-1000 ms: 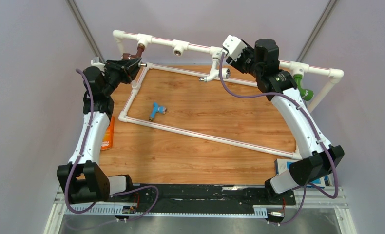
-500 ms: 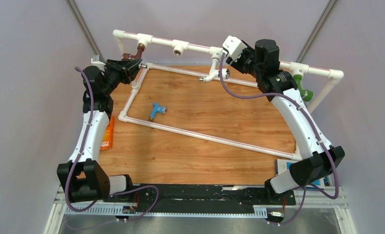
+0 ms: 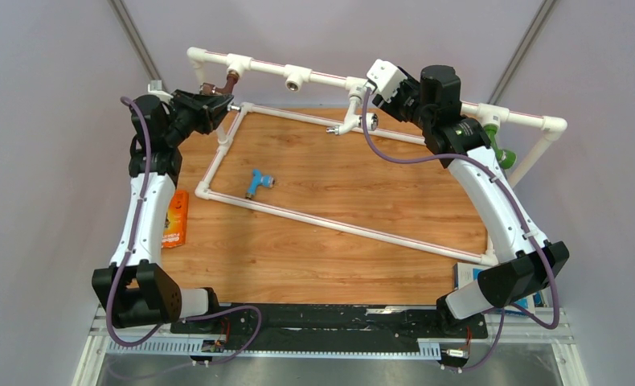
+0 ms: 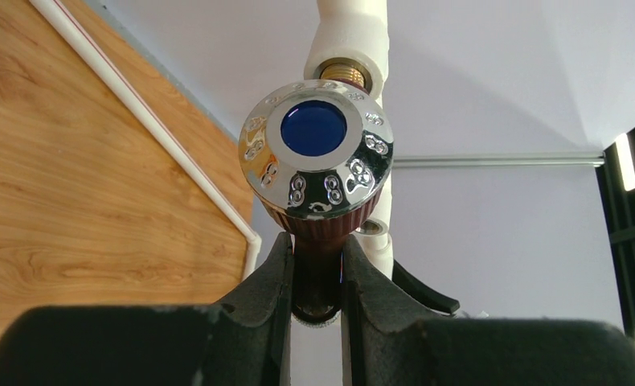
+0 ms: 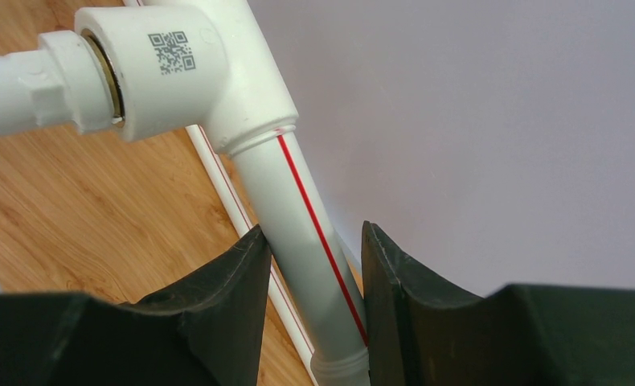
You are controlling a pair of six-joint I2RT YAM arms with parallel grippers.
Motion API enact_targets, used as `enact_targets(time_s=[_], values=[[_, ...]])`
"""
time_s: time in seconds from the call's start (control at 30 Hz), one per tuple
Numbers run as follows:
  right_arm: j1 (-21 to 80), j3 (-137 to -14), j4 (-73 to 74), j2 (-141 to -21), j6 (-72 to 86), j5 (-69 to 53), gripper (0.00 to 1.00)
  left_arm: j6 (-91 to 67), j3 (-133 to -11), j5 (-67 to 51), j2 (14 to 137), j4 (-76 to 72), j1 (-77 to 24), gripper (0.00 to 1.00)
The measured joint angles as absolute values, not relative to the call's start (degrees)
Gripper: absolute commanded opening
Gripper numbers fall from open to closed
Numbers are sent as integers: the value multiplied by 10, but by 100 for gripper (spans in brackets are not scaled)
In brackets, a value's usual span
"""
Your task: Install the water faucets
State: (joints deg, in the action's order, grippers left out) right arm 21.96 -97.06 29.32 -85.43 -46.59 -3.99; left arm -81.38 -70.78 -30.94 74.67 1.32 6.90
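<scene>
Screwing step: the left hand (image 4: 314,277) grips the brown faucet (image 4: 318,165) at the pipe frame (image 5: 286,181) socket. The right hand (image 5: 314,245) clamps the frame. Next, twist the faucet tight.

Lighting / img quality, my remote feeds:
- Top cam: bright, even, diffuse. Wooden tabletop (image 3: 338,217) has soft sheen, no hard glare; shadows faint. Sharp overall, slight bowing at edges.
- L wrist cam: chrome cap (image 4: 317,173) of dark brown faucet (image 4: 318,269) sharp, dotted w/ small light reflections. Left gripper (image 4: 316,240) dark, soft-focus near lens. Bright strips (image 4: 624,161) blown out at right edge.
- R wrist cam: white pipe (image 5: 298,217) evenly lit, QR label crisp. Right gripper (image 5: 314,233) dark, slightly blurred.
</scene>
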Motion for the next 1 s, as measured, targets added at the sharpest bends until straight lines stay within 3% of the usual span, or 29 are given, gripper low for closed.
enact_targets(time_s=[0.53,1.0], values=[[221,-971,294,-854,-466,-40,0,-739,-766,-284,756,102,57,0],[221,-969,292,-854,-466,-39,0,-699,-760,-248,755,96,38,0]])
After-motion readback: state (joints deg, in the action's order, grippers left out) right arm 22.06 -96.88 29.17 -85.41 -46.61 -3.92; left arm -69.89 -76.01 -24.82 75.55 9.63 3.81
